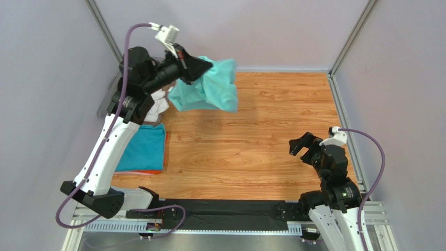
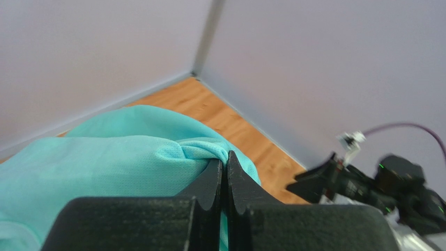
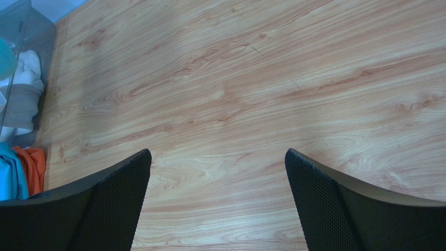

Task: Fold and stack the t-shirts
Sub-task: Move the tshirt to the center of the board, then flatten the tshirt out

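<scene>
My left gripper (image 1: 209, 66) is shut on a mint green t-shirt (image 1: 209, 86) and holds it bunched in the air over the far left of the table. In the left wrist view the cloth (image 2: 120, 157) is pinched between the closed jaws of that gripper (image 2: 226, 155). A folded teal-blue t-shirt (image 1: 144, 149) lies on an orange one (image 1: 149, 171) at the table's left edge; both show in the right wrist view (image 3: 13, 172). My right gripper (image 1: 299, 145) is open and empty above the bare wood at the near right (image 3: 217, 157).
A clear plastic bin (image 1: 112, 97) at the far left holds white cloth (image 1: 157, 107), seen also in the right wrist view (image 3: 26, 68). Grey walls close the table at the back and both sides. Wooden tabletop (image 1: 261, 125) lies between the arms.
</scene>
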Motion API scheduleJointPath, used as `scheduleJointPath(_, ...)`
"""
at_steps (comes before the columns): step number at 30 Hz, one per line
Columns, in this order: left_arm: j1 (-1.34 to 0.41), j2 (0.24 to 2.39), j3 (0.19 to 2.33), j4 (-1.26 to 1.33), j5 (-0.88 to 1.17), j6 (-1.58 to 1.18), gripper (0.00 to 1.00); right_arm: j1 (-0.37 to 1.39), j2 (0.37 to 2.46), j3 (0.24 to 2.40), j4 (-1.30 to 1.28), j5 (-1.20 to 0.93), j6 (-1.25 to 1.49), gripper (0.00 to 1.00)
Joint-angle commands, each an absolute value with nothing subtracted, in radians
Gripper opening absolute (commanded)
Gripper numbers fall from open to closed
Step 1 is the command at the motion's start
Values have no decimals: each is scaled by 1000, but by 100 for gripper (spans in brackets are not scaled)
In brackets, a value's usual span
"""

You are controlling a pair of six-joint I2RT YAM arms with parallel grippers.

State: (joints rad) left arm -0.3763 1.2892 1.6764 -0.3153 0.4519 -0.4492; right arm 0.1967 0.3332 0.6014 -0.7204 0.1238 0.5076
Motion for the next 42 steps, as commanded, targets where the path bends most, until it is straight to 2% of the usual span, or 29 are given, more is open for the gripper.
scheduleJointPath(1,-518,1339,1739,-297,577,-333,0,195,313,623,-683,161,503,100)
scheduleJointPath(4,-572,1394,1712,-359,603,-304,1,195,304,618,-689,189,512,100)
scheduleJointPath(6,-572,1417,1622,-409,507,-289,16,195,304,618,-693,206,512,100)
scheduleJointPath(7,-571,1420,1576,-420,455,-301,31,195,305,621,-696,209,515,100)
scheduleJointPath(8,-571,1422,1478,-423,360,-311,62,195,308,623,-703,215,515,100)
scheduleJointPath(9,-569,1424,1436,-431,319,-319,78,195,311,627,-709,221,517,100)
scheduleJointPath(11,-563,1411,1339,-468,193,-354,97,195,319,632,-713,229,518,100)
scheduleJointPath(12,-557,1402,1309,-471,160,-366,100,193,322,630,-716,232,518,100)
scheduleJointPath(19,-506,1281,1063,-509,29,-454,100,193,357,626,-729,238,529,100)
scheduleJointPath(22,-508,1255,994,-506,112,-469,100,195,380,626,-736,241,537,100)
scheduleJointPath(25,-515,1252,927,-470,289,-508,100,195,408,617,-750,235,561,100)
scheduleJointPath(31,-610,1276,801,-287,415,-598,100,193,504,594,-770,215,614,100)
scheduleJointPath(39,-742,1508,915,-216,374,-657,100,195,548,601,-764,216,626,100)
scheduleJointPath(42,-742,1603,969,-293,287,-649,92,195,534,597,-773,229,621,100)
